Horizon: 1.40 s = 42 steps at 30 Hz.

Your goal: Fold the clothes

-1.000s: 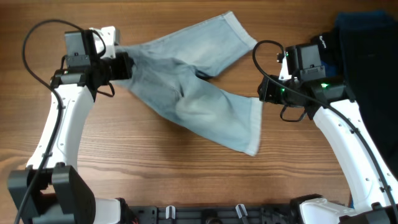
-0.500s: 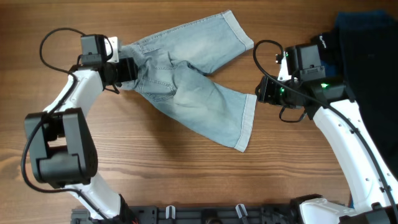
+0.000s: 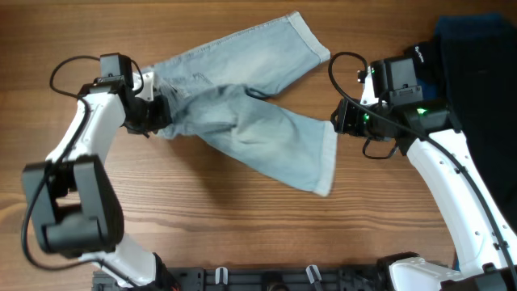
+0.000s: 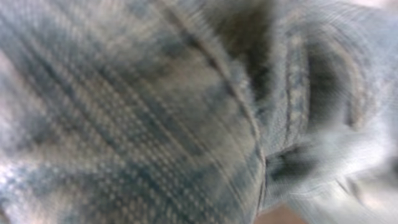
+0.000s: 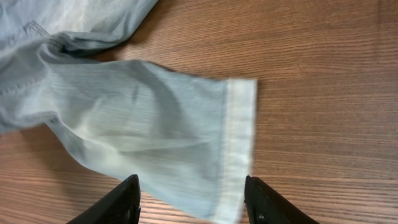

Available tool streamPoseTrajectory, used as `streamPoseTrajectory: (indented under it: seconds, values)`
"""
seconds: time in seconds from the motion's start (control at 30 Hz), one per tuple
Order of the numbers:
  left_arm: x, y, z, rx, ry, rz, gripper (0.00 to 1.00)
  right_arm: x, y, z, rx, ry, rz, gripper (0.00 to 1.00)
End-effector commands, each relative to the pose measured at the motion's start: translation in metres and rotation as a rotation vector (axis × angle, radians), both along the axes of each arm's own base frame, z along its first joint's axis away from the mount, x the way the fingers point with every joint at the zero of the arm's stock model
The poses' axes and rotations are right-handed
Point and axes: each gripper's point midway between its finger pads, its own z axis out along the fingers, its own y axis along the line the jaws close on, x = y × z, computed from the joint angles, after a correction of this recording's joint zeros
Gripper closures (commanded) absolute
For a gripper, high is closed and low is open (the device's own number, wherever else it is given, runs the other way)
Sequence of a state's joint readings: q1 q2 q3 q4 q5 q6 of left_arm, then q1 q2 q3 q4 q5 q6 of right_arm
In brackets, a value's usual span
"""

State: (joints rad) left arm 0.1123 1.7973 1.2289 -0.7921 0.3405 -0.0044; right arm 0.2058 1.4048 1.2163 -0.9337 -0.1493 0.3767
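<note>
Pale, washed-out blue denim makes up the shorts [image 3: 242,121], which lie rumpled on the wooden table [image 3: 242,234], left of centre and reaching toward the right arm. The cloth is lighter along the thighs and darker where it bunches.

Nearest the robot's base is the near leg [image 3: 291,158]. It runs down and to the right and ends in a broad cuffed hem [image 3: 325,162] that turns slightly under at its lower corner. The right gripper [image 5: 196,202] hangs high above the table, near this hem. Its two black fingers [image 5: 130,199] are about half open, with nothing held between them.

Further back, the crotch folds into a dark crease where the two legs part. At the left, the waistband [image 3: 174,121] is gathered into wrinkles that run up against the left gripper [image 3: 155,113]. Its fingers are buried in the cloth. The left wrist view shows only blurred denim weave and a stitched seam, so I cannot tell whether it is clamped or loose.

Farthest away, the far leg [image 3: 258,56] slants up and to the right to its own cuff [image 3: 311,36]. The garment's long axis therefore runs left to right, with the waist at the left and the legs splayed in a V opening to the right.

Beyond the right arm, at the table's far right edge, sit a dark blue cloth [image 3: 477,28] and a black garment [image 3: 485,89].
</note>
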Motion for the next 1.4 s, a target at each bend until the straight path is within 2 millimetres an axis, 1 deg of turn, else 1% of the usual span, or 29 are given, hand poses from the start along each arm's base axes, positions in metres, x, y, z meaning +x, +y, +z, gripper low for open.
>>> streamPoseTrajectory:
  seconds: [0.0, 0.03, 0.07, 0.13, 0.2, 0.27, 0.33, 0.37, 0.4, 0.43, 0.47, 0.53, 0.57, 0.63, 0.73, 0.8, 0.9, 1.0, 1.1, 1.2, 1.27, 1.37]
  values:
    - [0.004, -0.03, 0.115, -0.122, -0.258, -0.057, 0.96, 0.001, 0.001, -0.002, 0.001, 0.001, 0.022, 0.46]
    - [0.001, -0.03, 0.134, -0.103, -0.313, -0.06, 0.96, 0.001, 0.001, -0.001, -0.004, -0.002, 0.035, 0.46]
    - [-0.008, -0.009, 0.178, 0.046, -0.459, -0.013, 0.96, 0.001, 0.001, -0.002, -0.005, -0.002, 0.035, 0.46]
    - [-0.009, 0.008, 0.184, 0.142, -0.483, 0.034, 0.96, 0.002, 0.001, -0.001, -0.004, -0.006, 0.034, 0.46]
    - [-0.006, 0.02, 0.179, 0.201, -0.469, 0.064, 0.96, 0.002, 0.002, -0.001, -0.003, -0.009, 0.034, 0.46]
    - [0.004, 0.024, 0.162, 0.218, -0.441, 0.061, 0.93, 0.002, 0.001, -0.001, -0.003, -0.01, 0.035, 0.46]
    - [0.02, 0.037, 0.141, 0.26, -0.405, 0.085, 0.89, 0.002, 0.002, -0.001, -0.002, -0.009, 0.035, 0.46]
    - [0.029, 0.045, 0.128, 0.291, -0.383, 0.1, 0.78, 0.002, 0.002, -0.001, -0.002, -0.007, 0.034, 0.46]
    - [0.038, 0.055, 0.11, 0.328, -0.353, 0.12, 0.53, 0.001, 0.002, -0.001, -0.003, -0.005, 0.035, 0.46]
    - [0.046, 0.072, 0.075, 0.375, -0.277, 0.144, 0.28, 0.0, 0.002, -0.002, 0.0, 0.002, 0.037, 0.47]
    - [0.045, 0.075, 0.064, 0.383, -0.244, 0.147, 0.23, -0.001, 0.002, -0.002, 0.0, 0.005, 0.037, 0.47]
    - [0.035, 0.082, 0.039, 0.38, -0.148, 0.15, 0.22, -0.004, 0.002, -0.003, 0.003, 0.017, 0.04, 0.47]
    - [0.028, 0.083, 0.031, 0.374, -0.106, 0.161, 0.21, -0.006, 0.002, -0.004, 0.001, 0.027, 0.041, 0.47]
    - [0.013, 0.088, 0.025, 0.365, -0.038, 0.19, 0.12, -0.008, 0.001, -0.005, -0.004, 0.036, 0.048, 0.47]
    - [-0.009, 0.093, 0.023, 0.348, 0.05, 0.246, 0.11, -0.009, 0.001, -0.005, -0.014, 0.033, 0.069, 0.47]
    - [-0.023, 0.094, 0.021, 0.343, 0.103, 0.251, 0.12, -0.009, 0.001, -0.005, -0.017, 0.031, 0.077, 0.47]
    - [-0.032, 0.095, 0.021, 0.332, 0.139, 0.273, 0.12, -0.009, 0.001, -0.005, -0.02, 0.028, 0.085, 0.46]
    - [-0.04, 0.095, 0.027, 0.337, 0.155, 0.277, 0.12, -0.009, 0.001, -0.005, -0.02, 0.027, 0.085, 0.46]
    - [-0.05, 0.106, 0.036, 0.353, 0.163, 0.337, 0.11, -0.008, 0.002, -0.005, -0.019, 0.024, 0.086, 0.44]
    - [-0.058, 0.117, 0.044, 0.315, 0.163, 0.409, 0.1, -0.008, 0.001, -0.005, -0.02, 0.024, 0.085, 0.44]
    - [-0.068, 0.121, 0.043, 0.271, 0.198, 0.438, 0.09, -0.007, 0.002, -0.005, -0.019, 0.021, 0.086, 0.44]
    - [-0.078, 0.128, 0.03, 0.243, 0.228, 0.477, 0.09, -0.006, 0.002, -0.004, -0.018, 0.017, 0.084, 0.44]
